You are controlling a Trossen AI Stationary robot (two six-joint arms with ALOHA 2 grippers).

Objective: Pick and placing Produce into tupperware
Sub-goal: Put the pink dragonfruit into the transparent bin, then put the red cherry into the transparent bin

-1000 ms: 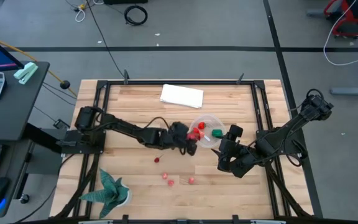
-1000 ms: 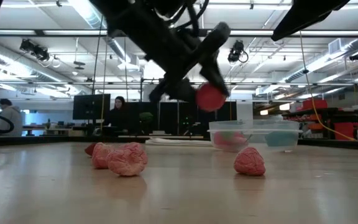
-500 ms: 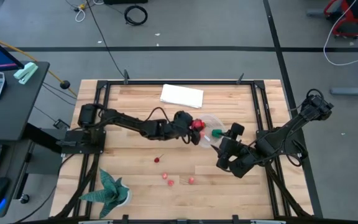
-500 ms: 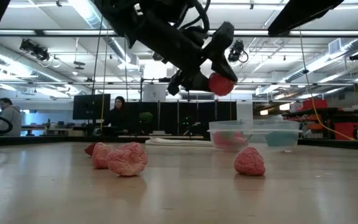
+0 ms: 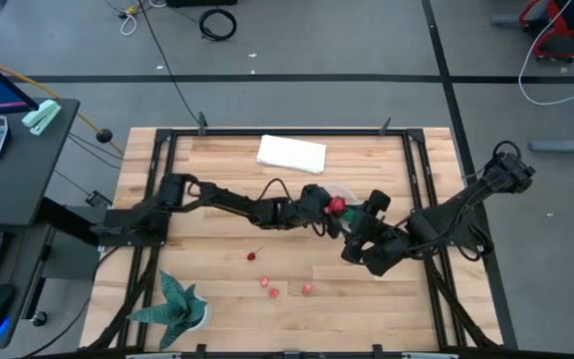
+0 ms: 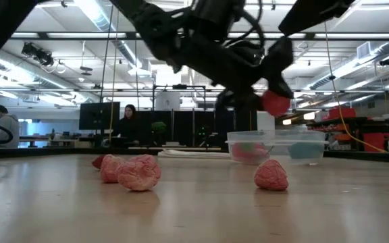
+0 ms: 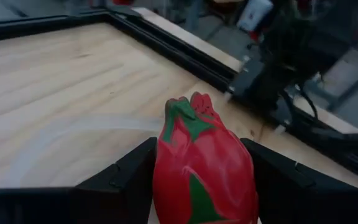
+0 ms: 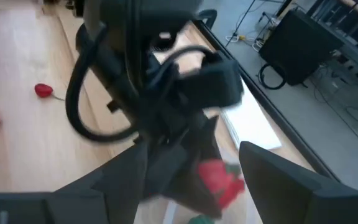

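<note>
Right now I have the left gripper reaching across the table's middle, its fingers clamped on either side of a red strawberry-like piece of produce with a green top. In my low view that piece hangs in the air above the clear tupperware, clear of the rim. From overhead the tub is mostly covered by the two arms; it lies just past table centre toward 3 o'clock. The right gripper waits just beside it on the 5 o'clock side, jaws spread wide with nothing between them. Four more small red and pink pieces lie on the wood toward 6 o'clock: one alone, three nearer the edge.
</note>
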